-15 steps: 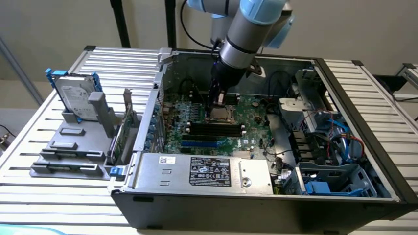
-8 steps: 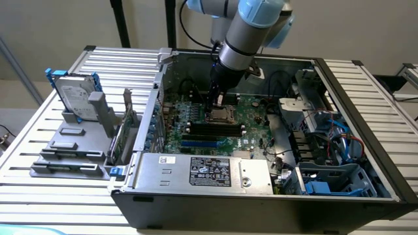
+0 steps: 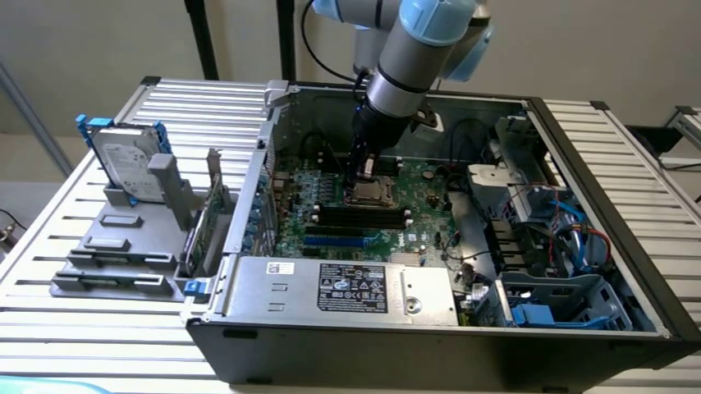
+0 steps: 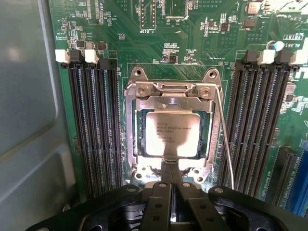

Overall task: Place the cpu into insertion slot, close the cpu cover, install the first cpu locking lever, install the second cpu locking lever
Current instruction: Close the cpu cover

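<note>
The cpu (image 4: 172, 134) lies flat in the insertion slot (image 4: 138, 139), its silvery top showing through the window of the cpu cover (image 4: 168, 98). The cover's silver frame lies down around the chip. My gripper (image 4: 171, 166) is shut, its two black fingers pressed together with nothing between them, and their tips rest at the cover's edge. A thin wire locking lever (image 4: 225, 139) runs along one side of the socket. In the exterior view the gripper (image 3: 367, 175) points down at a slant over the socket (image 3: 373, 194) on the green motherboard inside the open computer case.
Long black memory slots (image 4: 94, 125) (image 4: 260, 120) flank the socket on both sides. The case's grey wall (image 4: 29, 96) stands close beside one bank. In the exterior view a power supply (image 3: 340, 287), drive cage (image 3: 559, 300) and cables crowd the case; a hard drive (image 3: 126, 164) stands outside.
</note>
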Tool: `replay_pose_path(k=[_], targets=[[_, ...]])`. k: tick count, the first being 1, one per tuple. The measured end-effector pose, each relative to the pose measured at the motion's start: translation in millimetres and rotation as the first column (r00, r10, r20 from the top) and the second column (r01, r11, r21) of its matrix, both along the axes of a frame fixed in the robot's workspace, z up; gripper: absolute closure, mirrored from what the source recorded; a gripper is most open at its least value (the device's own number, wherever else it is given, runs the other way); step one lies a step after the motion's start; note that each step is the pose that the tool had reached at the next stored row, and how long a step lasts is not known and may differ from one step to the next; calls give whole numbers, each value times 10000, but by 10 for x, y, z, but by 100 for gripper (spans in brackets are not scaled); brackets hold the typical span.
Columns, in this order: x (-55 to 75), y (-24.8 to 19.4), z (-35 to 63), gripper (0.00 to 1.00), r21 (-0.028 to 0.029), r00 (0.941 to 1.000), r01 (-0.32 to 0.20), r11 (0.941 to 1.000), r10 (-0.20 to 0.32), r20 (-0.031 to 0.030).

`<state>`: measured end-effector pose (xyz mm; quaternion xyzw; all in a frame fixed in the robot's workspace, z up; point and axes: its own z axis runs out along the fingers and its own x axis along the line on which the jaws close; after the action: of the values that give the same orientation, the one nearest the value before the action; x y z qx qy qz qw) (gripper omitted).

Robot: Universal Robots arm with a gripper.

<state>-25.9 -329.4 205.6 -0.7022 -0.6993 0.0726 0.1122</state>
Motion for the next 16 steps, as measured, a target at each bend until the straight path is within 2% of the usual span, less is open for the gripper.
replay_pose_path(k=[4, 11, 14, 16], targets=[[-17, -45, 113, 89, 0, 10000, 2, 10000, -2, -7], [-153, -151, 223, 89, -4, 10000, 0, 10000, 0, -8], [-193, -170, 294, 89, 0, 10000, -1, 10000, 1, -7], [-193, -171, 302, 89, 1, 10000, -1, 10000, 1, -7]])
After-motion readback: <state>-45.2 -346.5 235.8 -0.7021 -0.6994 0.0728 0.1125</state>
